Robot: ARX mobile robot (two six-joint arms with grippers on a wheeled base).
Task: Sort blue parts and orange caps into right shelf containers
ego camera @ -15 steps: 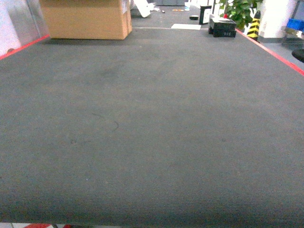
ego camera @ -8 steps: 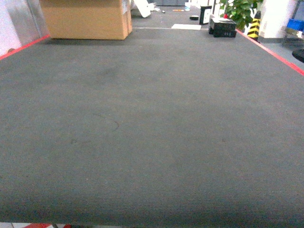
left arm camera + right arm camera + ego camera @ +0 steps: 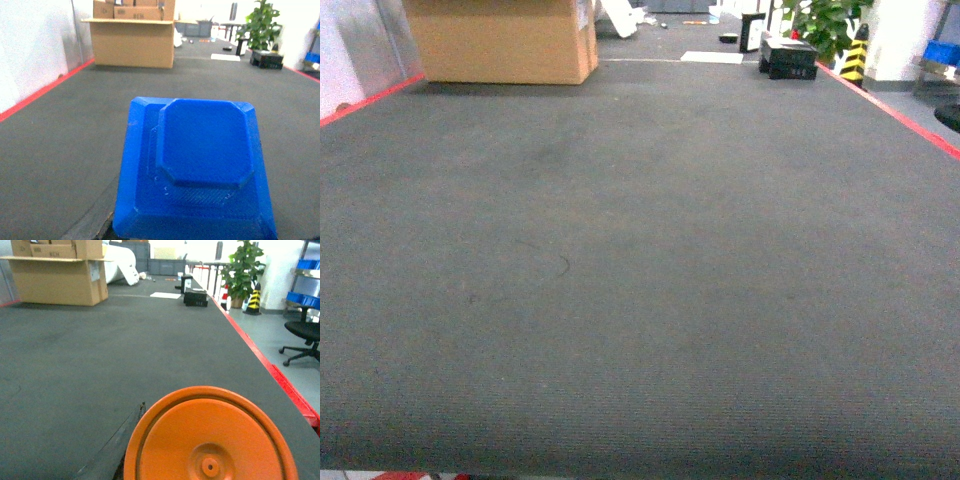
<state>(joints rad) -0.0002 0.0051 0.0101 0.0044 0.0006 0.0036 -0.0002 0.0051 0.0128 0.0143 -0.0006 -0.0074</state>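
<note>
Little of either pincer shows in any view, but both are clenched on something.

In the head view a dark grey tabletop [image 3: 640, 280] runs wide and flat ahead. A red line [image 3: 895, 100] bounds it on the right and another [image 3: 365, 100] on the left. A cardboard box [image 3: 500, 40] stands at the far left end and a black box [image 3: 787, 57] at the far right end, just inside the red line. The stretch between them lies open.

Seen from the right wrist, a potted plant [image 3: 242, 267], a striped cone [image 3: 254, 297] and an office chair [image 3: 302, 335] stand on paler floor beyond the red edge. Bright blue crates [image 3: 306, 264] sit on a rack at the frame's far right.

The blue part [image 3: 197, 170] fills the lower middle of the left wrist view, close to the lens. It is saturated blue, with a sloped rim and a raised panel with cut corners. My left pincer holds it.

The orange cap [image 3: 210, 440] fills the bottom of the right wrist view. Its round face has a raised ring and a small central hub with a hole.
</note>
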